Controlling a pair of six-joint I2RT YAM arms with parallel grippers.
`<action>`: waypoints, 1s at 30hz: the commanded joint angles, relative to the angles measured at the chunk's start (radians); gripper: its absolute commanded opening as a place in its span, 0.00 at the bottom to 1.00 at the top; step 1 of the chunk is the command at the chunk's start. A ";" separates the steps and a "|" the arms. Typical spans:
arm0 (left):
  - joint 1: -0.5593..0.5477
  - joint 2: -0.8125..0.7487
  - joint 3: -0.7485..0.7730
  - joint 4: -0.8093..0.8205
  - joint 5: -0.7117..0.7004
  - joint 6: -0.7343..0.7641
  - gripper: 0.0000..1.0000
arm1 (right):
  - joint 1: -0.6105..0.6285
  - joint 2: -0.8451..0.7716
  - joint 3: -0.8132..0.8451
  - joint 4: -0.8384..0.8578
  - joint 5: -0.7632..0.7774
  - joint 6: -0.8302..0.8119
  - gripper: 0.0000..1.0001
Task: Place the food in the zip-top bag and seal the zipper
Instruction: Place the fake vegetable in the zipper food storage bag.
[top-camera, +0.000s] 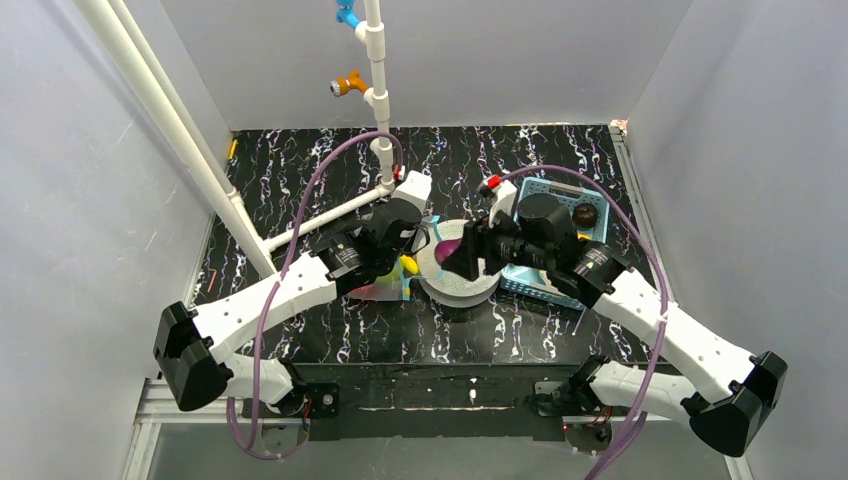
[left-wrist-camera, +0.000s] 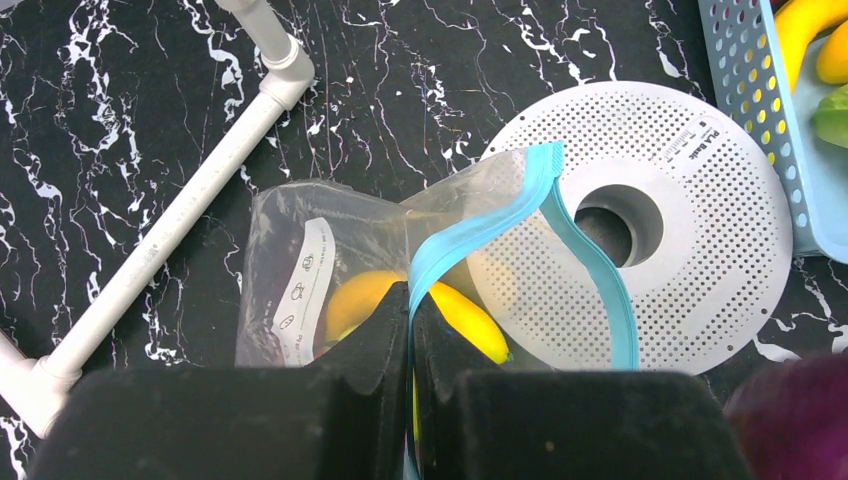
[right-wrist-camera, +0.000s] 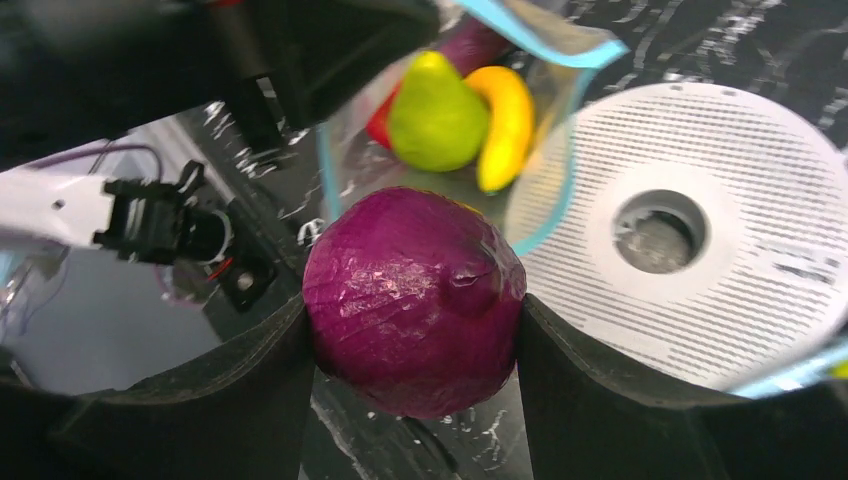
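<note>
as the top view shows, both arms meet over the middle of the black marbled counter (top-camera: 330, 170). the left fingers (top-camera: 405, 240) are at the zip-top bag (top-camera: 385, 290), which lies just left of a white perforated disc (top-camera: 455, 288). the right fingers (top-camera: 468, 258) are above this disc and carry a purple onion (top-camera: 449, 238). a light-blue basket (top-camera: 528, 280) stands to the right of the disc, partly under the right arm, with one dark round thing (top-camera: 584, 215) inside.

in the left wrist view, the left fingers are clenched on the teal-blue zipper (left-wrist-camera: 500, 215), pinching one side of the bag mouth. the mouth stands open, and its far edge lies over the disc. a yellow-orange piece (left-wrist-camera: 355, 300) and a banana (left-wrist-camera: 470, 320) are inside the clear plastic. a white pipe (left-wrist-camera: 180, 220) lies on the counter to the left, and the basket corner shows at the upper right.

in the right wrist view, the right fingers grasp the onion, one pad touching each side of it. the onion is near the open mouth of the bag but not inside. behind it, in the bag, are a green pear (right-wrist-camera: 435, 115) and the banana, touching each other, with a red piece (right-wrist-camera: 378, 125) partly hidden beside the pear.
</note>
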 joint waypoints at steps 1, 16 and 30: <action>-0.006 0.000 0.000 0.007 -0.014 -0.007 0.00 | 0.059 0.020 -0.020 0.122 -0.014 0.045 0.01; -0.010 -0.046 0.125 -0.193 0.155 -0.127 0.00 | 0.059 0.246 -0.104 0.587 -0.001 0.205 0.02; -0.010 -0.034 0.230 -0.300 0.057 -0.175 0.00 | 0.059 0.283 0.036 0.419 -0.009 0.078 0.98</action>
